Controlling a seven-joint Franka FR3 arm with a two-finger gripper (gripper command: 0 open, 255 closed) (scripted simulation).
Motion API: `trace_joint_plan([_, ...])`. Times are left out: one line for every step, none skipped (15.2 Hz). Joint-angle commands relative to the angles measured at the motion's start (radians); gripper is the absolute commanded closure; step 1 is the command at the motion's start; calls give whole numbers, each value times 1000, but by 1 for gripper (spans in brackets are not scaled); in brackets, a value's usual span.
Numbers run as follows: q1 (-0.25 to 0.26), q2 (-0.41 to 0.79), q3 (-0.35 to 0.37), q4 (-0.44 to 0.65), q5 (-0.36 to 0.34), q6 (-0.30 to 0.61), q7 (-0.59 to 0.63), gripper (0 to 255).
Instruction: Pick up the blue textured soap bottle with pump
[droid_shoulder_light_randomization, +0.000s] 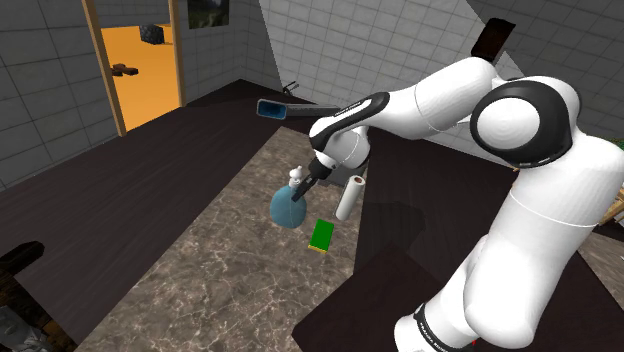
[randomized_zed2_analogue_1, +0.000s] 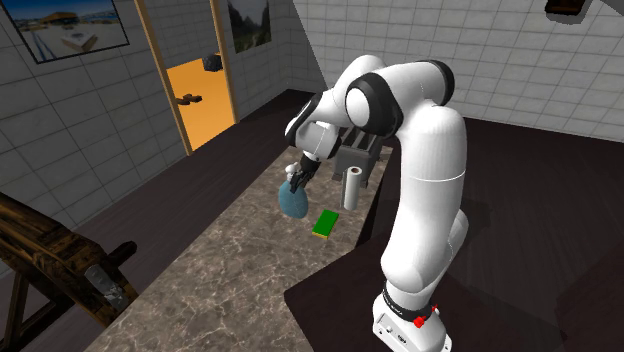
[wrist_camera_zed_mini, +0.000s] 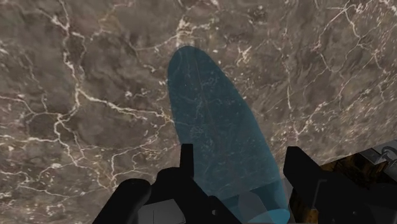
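The blue soap bottle stands upright on the brown marbled counter, its pale pump at the top. My black gripper hangs right at that pump, coming in from above and from the arm's side. In the wrist view the blue bottle body runs away from the gripper between the two black fingers. They stand apart, one on each side of the bottle's upper part. I see no clasp on it.
A white upright roll and a flat green sponge sit close beside the bottle, towards the stand. A dark appliance stands behind them. An orange-lit doorway lies beyond the dark floor.
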Motion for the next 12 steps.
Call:
trace_joint_plan([0, 1, 0, -1, 0, -1, 0, 255])
trace_joint_plan([0, 1, 0, -1, 0, -1, 0, 255])
trace_joint_plan([0, 2, 0, 0, 0, -1, -1, 255])
trace_joint_plan([2, -10, -4, -2, -13, -8, 11, 255])
trace_joint_plan([4, -22, -7, -2, -26, -16, 23, 255])
trace_joint_plan([5, -33, -11, -2, -38, -23, 36, 255])
trace_joint_plan([7, -45, -14, -3, -51, -31, 48, 255])
trace_joint_plan([8, -56, -17, -2, -64, -39, 60, 255])
trace_joint_plan([10, -67, -20, -2, -76, -47, 72, 255])
trace_joint_plan([11, -78, -23, -1, -88, -55, 84, 255])
trace_joint_plan([12, -88, -25, -1, -100, -64, 96, 255])
trace_joint_plan([13, -99, -28, 1, -112, -72, 107, 255])
